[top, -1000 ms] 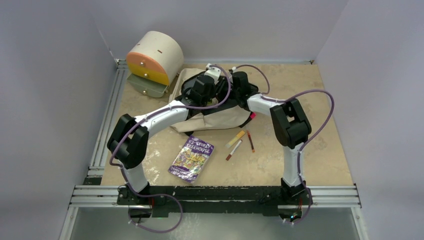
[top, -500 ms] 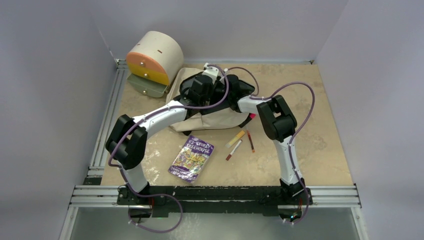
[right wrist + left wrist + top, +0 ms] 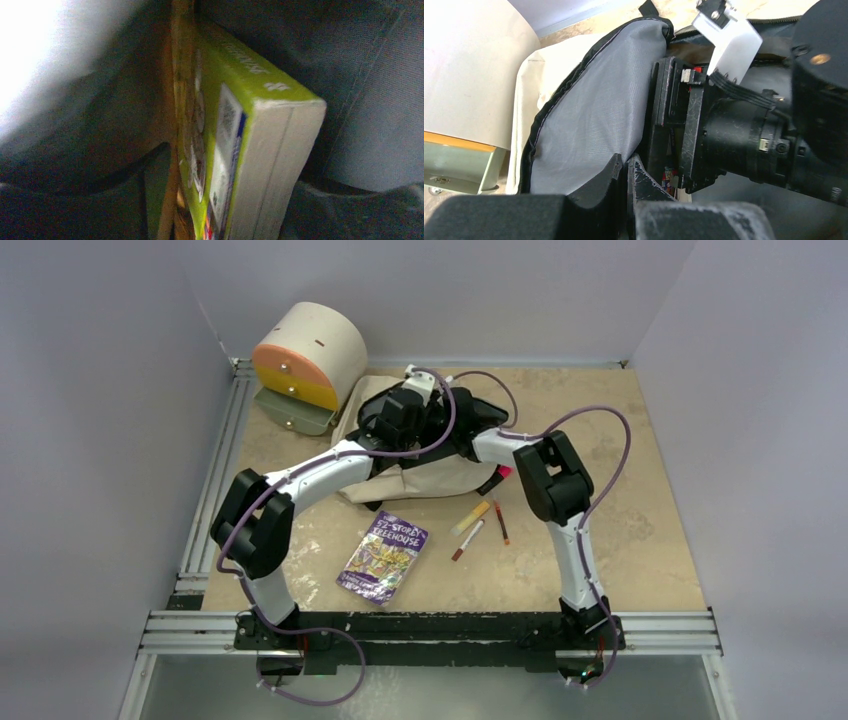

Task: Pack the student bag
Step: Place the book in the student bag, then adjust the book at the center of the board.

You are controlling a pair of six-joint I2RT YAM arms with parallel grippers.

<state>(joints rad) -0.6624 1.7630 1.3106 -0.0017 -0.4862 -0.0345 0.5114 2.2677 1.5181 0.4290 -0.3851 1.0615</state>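
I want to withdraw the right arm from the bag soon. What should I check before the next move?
1. Bag mouth held open: the left end effector is shut on the grey lining of the student bag. Ok.
2. Green book inside the bag, with dark lining around it. Ok.
3. Right arm has let go of the green book: its fingers are not clearly visible. Cannot tell.
4. Purple book packed: it lies on the table. Not ok.
5. Markers packed: they lie on the table beside the bag. Not ok.
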